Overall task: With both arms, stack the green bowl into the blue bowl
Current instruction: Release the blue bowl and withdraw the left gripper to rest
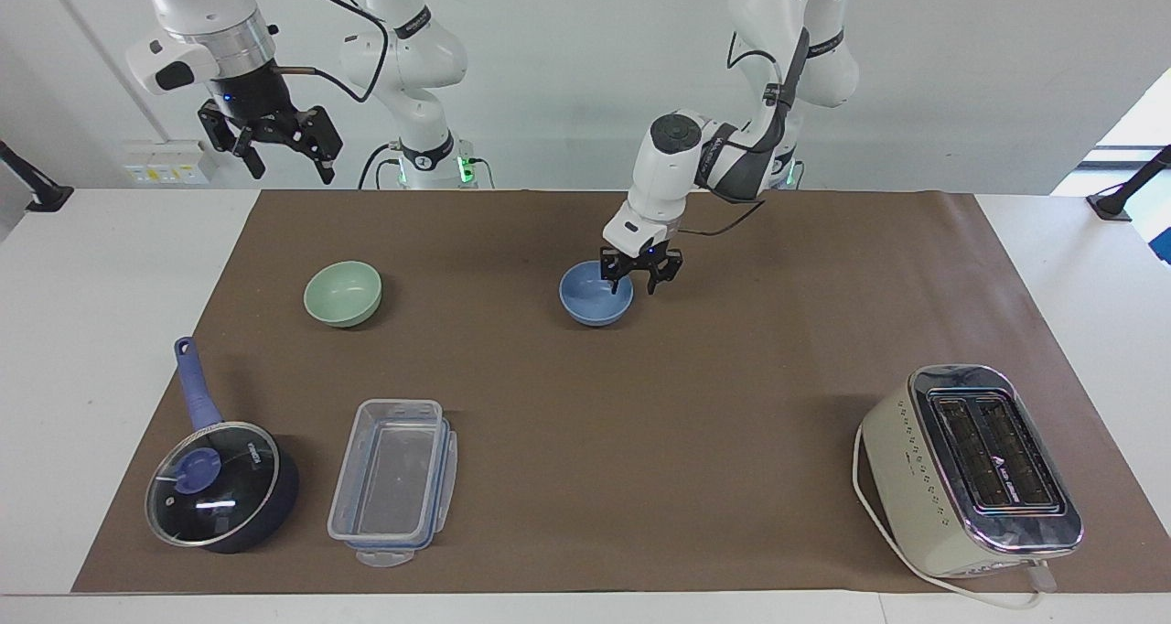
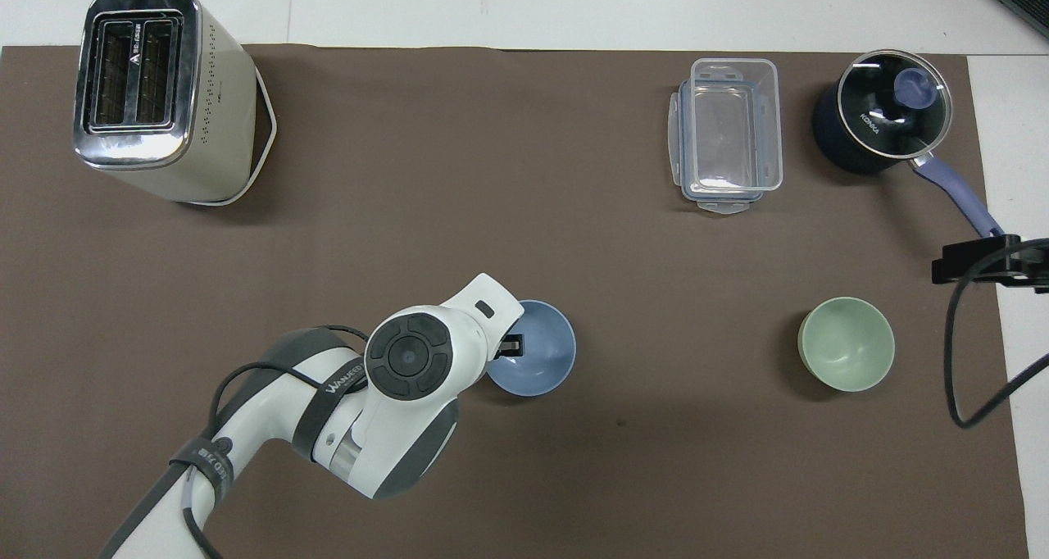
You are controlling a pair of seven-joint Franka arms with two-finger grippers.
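The small round periwinkle-blue bowl [image 1: 596, 295] stands on the brown mat of the bench [image 1: 695, 404], near the middle. The left end effector [image 1: 639, 283] is at its rim on the side toward the left arm's end, fingers spread apart, one over the inside and one outside, gripping nothing. The small round pale mint-green bowl [image 1: 343, 293] stands well apart from the blue bowl, toward the right arm's end. The right end effector [image 1: 285, 162] waits raised high with open fingers, toward the right arm's end of the mat.
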